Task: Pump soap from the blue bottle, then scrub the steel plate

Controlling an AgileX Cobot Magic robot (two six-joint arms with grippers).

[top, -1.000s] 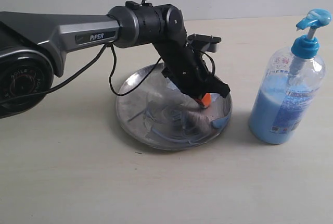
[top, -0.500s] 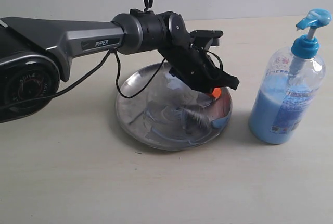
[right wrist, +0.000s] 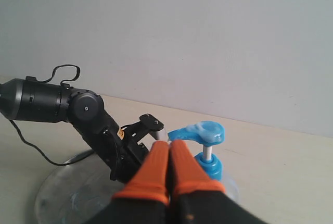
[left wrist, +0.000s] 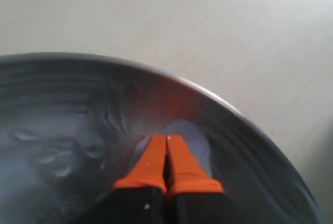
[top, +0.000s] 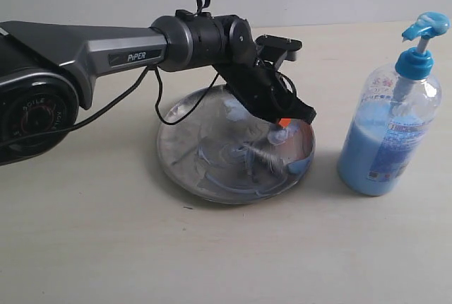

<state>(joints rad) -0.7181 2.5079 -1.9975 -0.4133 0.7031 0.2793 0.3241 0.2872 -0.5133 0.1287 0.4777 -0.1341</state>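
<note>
Your main risk here is the steel plate [top: 176, 150] getting away from you. It lies loose on the counter [top: 106, 247] with nothing holding it down, and your left end effector [top: 283, 124] is working close to the rim on the side that faces the blue bottle [top: 388, 141]. Pressing down there could tip the far edge up. A sideways stroke could slide the slick, soap-smeared plate into the bottle, which stands upright just beside that rim and looks easy to topple, being tall. The left end effector is closed, its orange fingers pressed together with nothing visible between them. In the left wrist view the tips sit over a pale bluish-white patch on the plate floor, but you cannot tell whether that patch is soap or something else, nor whether the tips touch the metal. If they do, bare tips on steel may scrape rather than scrub. A pale blue reflection of the bottle lies at the rim, nearer the front than the tips, and whitish-blue streaks spread across the plate's middle. Your right end effector [right wrist: 169, 145] is also closed and holds nothing. It hangs well above the scene, apart from both plate and bottle, with the bottle's pump head just beyond its tips in its own view.
</note>
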